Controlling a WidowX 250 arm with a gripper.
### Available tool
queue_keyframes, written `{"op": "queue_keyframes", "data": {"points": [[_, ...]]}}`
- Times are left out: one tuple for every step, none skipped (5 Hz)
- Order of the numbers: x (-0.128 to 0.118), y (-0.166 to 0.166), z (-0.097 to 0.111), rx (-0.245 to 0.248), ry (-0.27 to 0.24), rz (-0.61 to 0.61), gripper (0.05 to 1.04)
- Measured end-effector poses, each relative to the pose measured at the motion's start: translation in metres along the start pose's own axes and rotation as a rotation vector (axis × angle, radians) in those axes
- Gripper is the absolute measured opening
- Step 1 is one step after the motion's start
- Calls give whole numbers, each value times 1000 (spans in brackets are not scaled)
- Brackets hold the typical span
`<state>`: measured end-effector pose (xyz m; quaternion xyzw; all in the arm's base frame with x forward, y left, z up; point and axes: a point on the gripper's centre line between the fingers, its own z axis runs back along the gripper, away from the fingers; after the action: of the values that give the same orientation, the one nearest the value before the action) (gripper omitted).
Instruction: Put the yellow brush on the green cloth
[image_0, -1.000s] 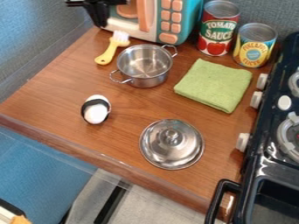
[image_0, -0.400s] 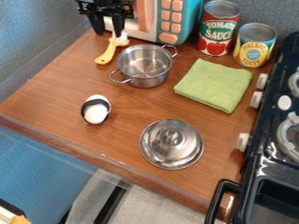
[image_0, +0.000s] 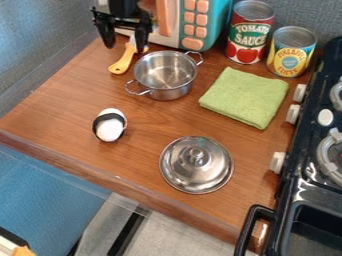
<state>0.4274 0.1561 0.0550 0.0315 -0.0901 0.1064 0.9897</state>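
The black gripper (image_0: 125, 44) hangs at the upper left, in front of the toy microwave, with its two fingers spread apart and open. Its right finger covers part of the head end of the yellow brush (image_0: 121, 63); whether they touch I cannot tell. The brush lies on the wooden counter just left of the metal pot, its handle pointing toward the lower left. The green cloth (image_0: 246, 97) lies folded flat on the counter's right side, below the two cans.
A metal pot (image_0: 165, 75) stands between brush and cloth. Behind are a toy microwave (image_0: 196, 24), a tomato can (image_0: 250, 33) and a pineapple can (image_0: 291, 52). A white egg with a black band (image_0: 109, 125) and a metal lid (image_0: 196, 165) lie nearer; a stove (image_0: 314, 165) borders the right.
From the top left edge the gripper has come right and lower, over the brush's head end. The brush and the cloth have not moved.
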Motion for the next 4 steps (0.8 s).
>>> {"op": "queue_keyframes", "data": {"points": [[2,-2,-12,15,20,4,1002],[4,1,-23,34,52,8,999],[7,2,-25,38,53,13,961],[6,2,-26,35,57,13,687]]}}
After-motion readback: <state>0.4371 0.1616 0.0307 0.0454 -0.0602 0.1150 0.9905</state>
